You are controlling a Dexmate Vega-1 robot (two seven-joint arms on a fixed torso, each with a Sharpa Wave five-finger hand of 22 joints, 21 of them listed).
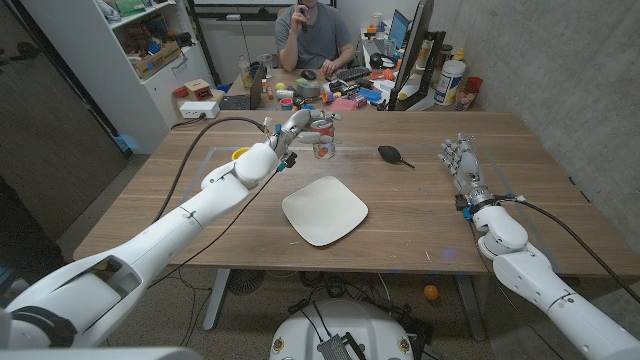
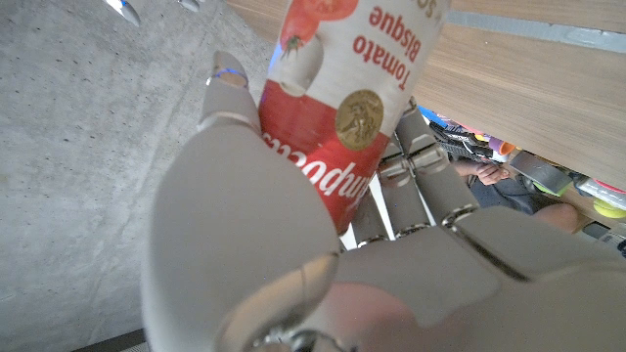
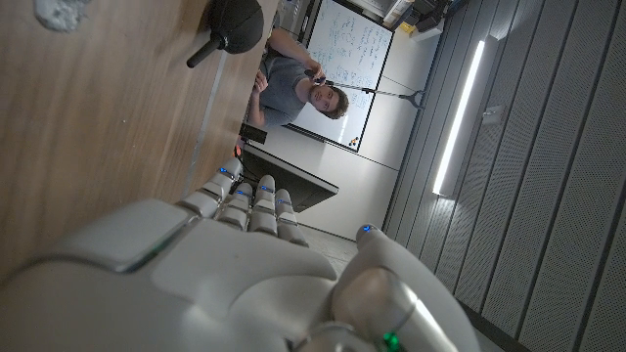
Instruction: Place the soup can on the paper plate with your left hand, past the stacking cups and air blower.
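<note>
Soup can (image 2: 357, 108): glossy printed paper label, smooth. Left hand (image 2: 293, 254) & right hand (image 3: 225, 284): smooth grey-white plastic, slight sheen. Table (image 1: 420, 215): wood, matt, visible grain. Paper plate (image 1: 325, 210): white, matt. Air blower (image 1: 391, 154): black, matt, rubbery look.

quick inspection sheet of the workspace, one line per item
surface: wooden table, bare around the plate
job's things: soup can in the left hand; paper plate nearer the robot; air blower right of the can
clutter: yellow thing by the left arm, unclear
hands: left grips the can; right hand holds nothing
cables: black cable along the left arm
surroundings: person behind a crowded desk
</note>
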